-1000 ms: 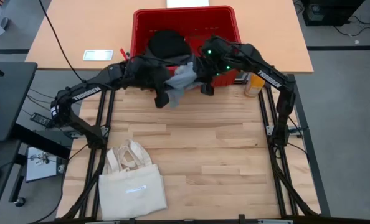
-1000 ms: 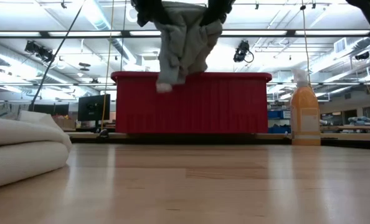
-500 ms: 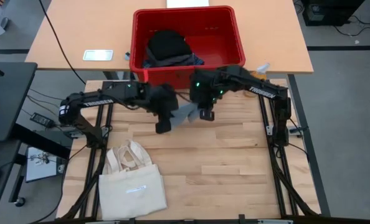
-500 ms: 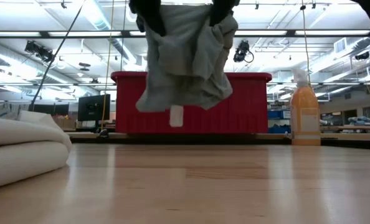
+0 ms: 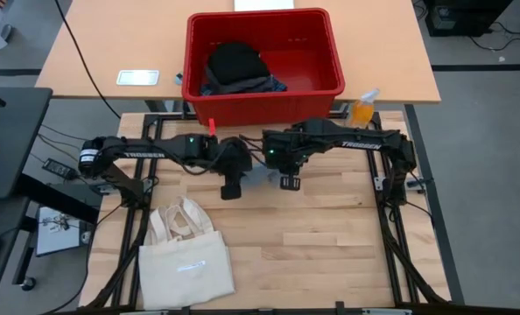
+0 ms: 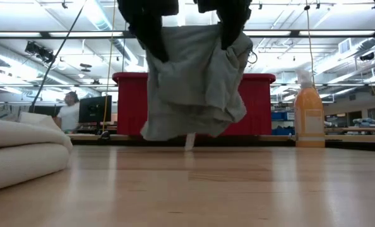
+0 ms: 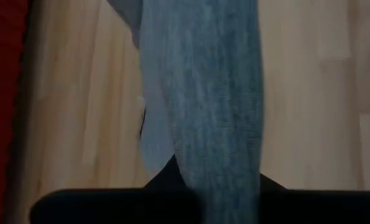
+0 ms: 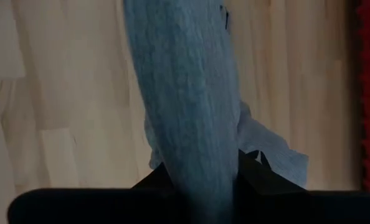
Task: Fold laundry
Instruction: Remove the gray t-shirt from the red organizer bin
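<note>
A light grey top (image 6: 194, 88) hangs over the far half of the wooden table, held up between my two grippers. In the high view little of the top (image 5: 258, 175) shows between the arms. My left gripper (image 5: 231, 181) is shut on its left upper part and my right gripper (image 5: 288, 178) on its right upper part. A small white tag (image 6: 189, 140) dangles at the lower hem. Both wrist views show the grey cloth (image 7: 210, 93) (image 8: 185, 93) running down from the fingers over the table boards. My left gripper pinches the top's upper left edge (image 6: 156, 53) between its two fingers (image 6: 151, 34), coming slanting down from above. The cloth hangs bunched below it, clear of the table. One layer or several, I cannot tell. My right gripper pinches the top's upper right edge (image 6: 235, 50) between its fingers (image 6: 233, 28), pointing steeply down. The cloth hangs below it in folds, and its lower hem (image 6: 175, 133) is off the table.
A red bin (image 5: 264, 66) with dark garments (image 5: 235, 63) stands behind the table's far edge. An orange bottle (image 5: 361, 107) stands at the far right corner. A cream tote bag (image 5: 186, 262) lies at the near left. Bare boards lie in the middle and near right.
Both grippers have come away from the red bin toward the table's near edge and down, carrying the grey top. The top, bunched up a second ago, has spread out between them and hangs lower over the table.
</note>
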Tool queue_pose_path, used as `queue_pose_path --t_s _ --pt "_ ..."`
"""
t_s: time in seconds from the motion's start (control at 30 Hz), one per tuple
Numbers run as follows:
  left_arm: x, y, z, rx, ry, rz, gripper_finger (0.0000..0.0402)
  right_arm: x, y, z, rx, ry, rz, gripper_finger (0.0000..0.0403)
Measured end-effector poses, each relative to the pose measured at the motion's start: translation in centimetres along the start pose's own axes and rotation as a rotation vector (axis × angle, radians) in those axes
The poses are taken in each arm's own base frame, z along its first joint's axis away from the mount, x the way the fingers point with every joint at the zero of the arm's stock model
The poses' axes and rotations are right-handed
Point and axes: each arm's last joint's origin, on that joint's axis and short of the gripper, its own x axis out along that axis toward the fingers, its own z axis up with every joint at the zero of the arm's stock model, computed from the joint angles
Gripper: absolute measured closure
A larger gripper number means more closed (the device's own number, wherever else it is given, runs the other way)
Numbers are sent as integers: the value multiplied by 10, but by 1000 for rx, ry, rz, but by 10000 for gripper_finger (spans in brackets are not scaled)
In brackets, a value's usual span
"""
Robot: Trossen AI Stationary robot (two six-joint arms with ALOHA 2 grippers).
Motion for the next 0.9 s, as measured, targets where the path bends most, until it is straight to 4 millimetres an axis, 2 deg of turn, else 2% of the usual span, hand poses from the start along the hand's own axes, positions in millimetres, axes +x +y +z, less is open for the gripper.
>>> queue_pose_path --t_s 0.13,0.23,0.37,0.5,0.63,0.73,0.9 --pt "18 -9 -8 11 -46 -9 379 12 1 -12 -11 -31 10 331" --pt "24 -8 -12 9 -68 28 379 22 -2 -21 -24 -60 2 331" --pt "26 10 -13 25 -59 95 379 31 -13 -27 -38 -94 -97 331" --pt "25 35 -13 6 -59 180 379 32 -32 -26 -15 -120 -226 331" --pt "22 52 -11 -20 -70 275 379 32 -45 -26 18 -124 -205 331" --pt "23 50 -12 -5 -62 265 379 38 -47 -28 50 -127 -123 331" --pt "36 37 -10 -11 -44 205 377 58 -39 -37 77 -72 -33 326"
